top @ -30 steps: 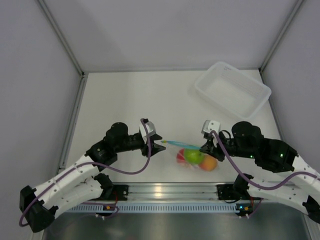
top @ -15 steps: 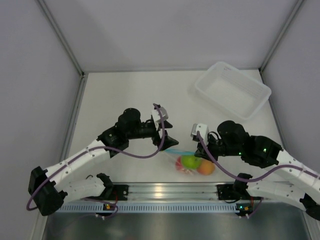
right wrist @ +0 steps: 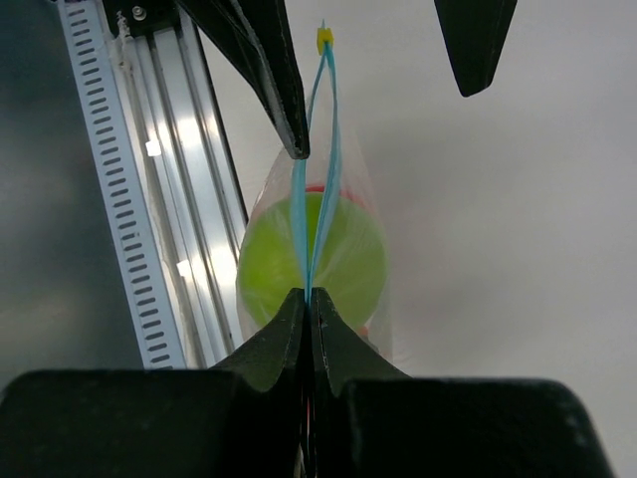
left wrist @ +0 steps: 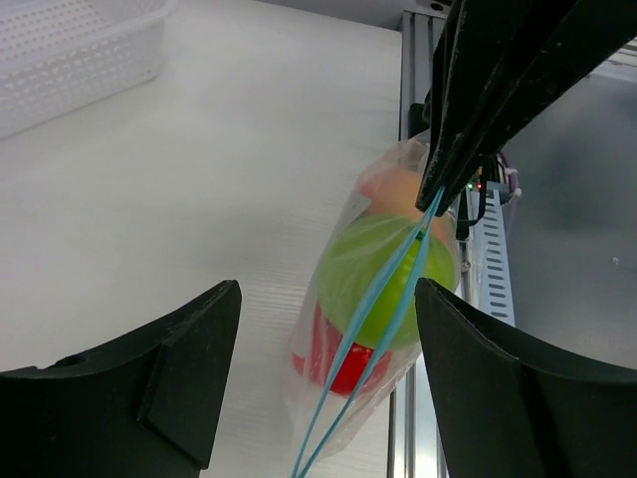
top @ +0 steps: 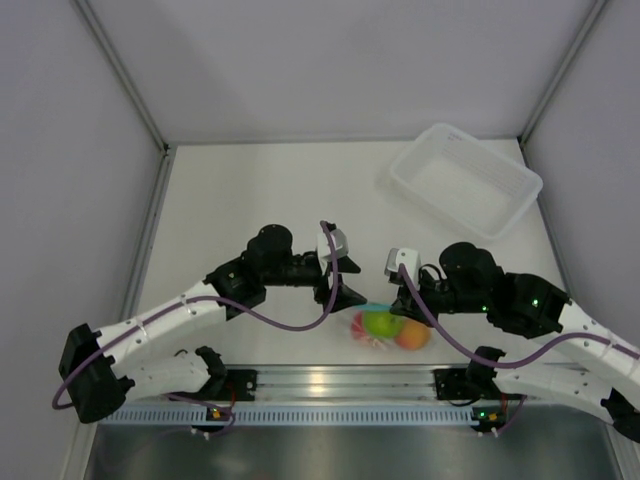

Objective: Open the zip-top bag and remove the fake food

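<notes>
The zip-top bag [top: 385,326] hangs from the right gripper over the front part of the desk, a little right of the middle and just beside the metal rail [top: 330,380]. Three round fruits fill it: a green one [right wrist: 348,269] in the middle, a red one [left wrist: 333,363] towards the left and an orange one [left wrist: 396,194] towards the right.

The right gripper [right wrist: 307,299] is clamped together on the blue zip strip [left wrist: 386,297], pinching it at the end nearest the right arm. The strip stands up on edge, and its two lips bow slightly apart along their length before meeting again at a small yellow tab [right wrist: 323,40] at the far end. The left gripper [top: 350,282] has its fingers spread wide. It sits low over the strip's free end, one finger on each side, touching nothing.

The bag looks thin, crinkly and light, so it will likely swing rather than stay put, and the film is probably slippery. The strip is the stiffest part and the best place to hold. With one end already pinned, the sensible hold for the left gripper seems to be a single lip near the middle. Pinching both lips would only press the seal closed. The fruits look hard and smooth and may roll once free. A white bin [top: 465,182] sits near the back right corner.
</notes>
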{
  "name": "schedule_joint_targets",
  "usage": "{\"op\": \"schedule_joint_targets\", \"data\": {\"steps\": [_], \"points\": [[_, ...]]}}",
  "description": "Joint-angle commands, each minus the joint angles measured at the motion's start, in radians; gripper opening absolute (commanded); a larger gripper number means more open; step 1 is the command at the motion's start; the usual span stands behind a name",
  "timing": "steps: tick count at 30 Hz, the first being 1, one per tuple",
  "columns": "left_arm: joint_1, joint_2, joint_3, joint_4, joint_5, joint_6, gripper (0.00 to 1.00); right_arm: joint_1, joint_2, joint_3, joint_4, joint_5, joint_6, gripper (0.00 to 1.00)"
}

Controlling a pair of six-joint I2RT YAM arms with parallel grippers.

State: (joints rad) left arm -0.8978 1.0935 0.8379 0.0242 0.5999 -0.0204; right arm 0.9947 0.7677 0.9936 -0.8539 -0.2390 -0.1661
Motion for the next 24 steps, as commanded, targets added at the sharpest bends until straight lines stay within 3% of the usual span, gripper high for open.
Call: {"op": "schedule_joint_targets", "data": {"steps": [1,12,24], "points": [[-0.006,-0.014,-0.019,0.068,-0.060,0.008,0.76,0.010,-0.007,0.017,0.076,-0.043,-0.021,0.00],[-0.015,0.029,-0.037,0.086,0.058,0.011,0.73,0.012,-0.008,0.017,0.081,-0.016,-0.019,0.00],[-0.021,0.071,-0.053,0.105,0.034,0.011,0.69,0.012,-0.011,0.017,0.084,-0.042,-0.023,0.00]]}}
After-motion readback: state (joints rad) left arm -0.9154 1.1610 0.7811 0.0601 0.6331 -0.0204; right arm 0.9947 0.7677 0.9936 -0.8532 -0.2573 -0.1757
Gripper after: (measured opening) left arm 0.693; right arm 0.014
